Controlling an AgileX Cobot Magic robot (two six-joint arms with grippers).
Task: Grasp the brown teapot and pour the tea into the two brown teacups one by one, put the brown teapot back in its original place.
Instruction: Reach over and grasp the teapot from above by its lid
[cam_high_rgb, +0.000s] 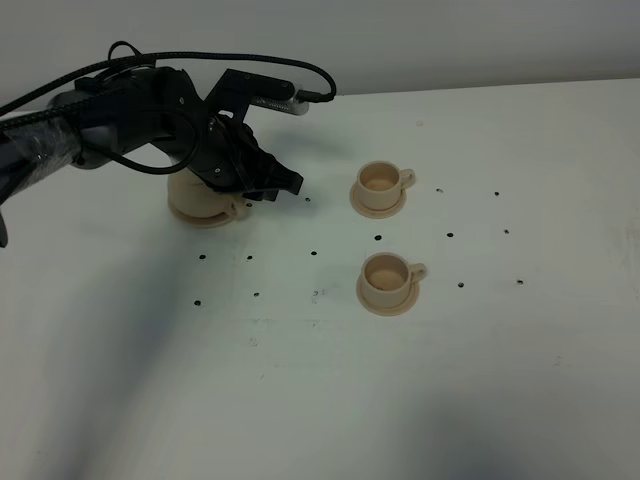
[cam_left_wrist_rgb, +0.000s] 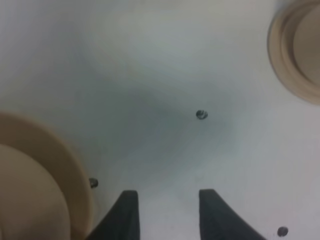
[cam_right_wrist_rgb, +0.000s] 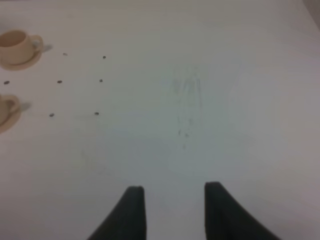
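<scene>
The left gripper (cam_left_wrist_rgb: 167, 194) hangs open and empty, with the brown teapot (cam_high_rgb: 196, 198) just beside its fingers, back under the wrist. The teapot is stiff matte ceramic, probably heavy when full and chippable (its handle is hidden here), so the loop handle looks the best place to take hold. The right gripper (cam_right_wrist_rgb: 170, 192) is likewise spread, holding nothing.

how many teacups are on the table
2. The far teacup sits right of the brown teapot; the near teacup sits closer to the camera. None seem hidden.
</scene>
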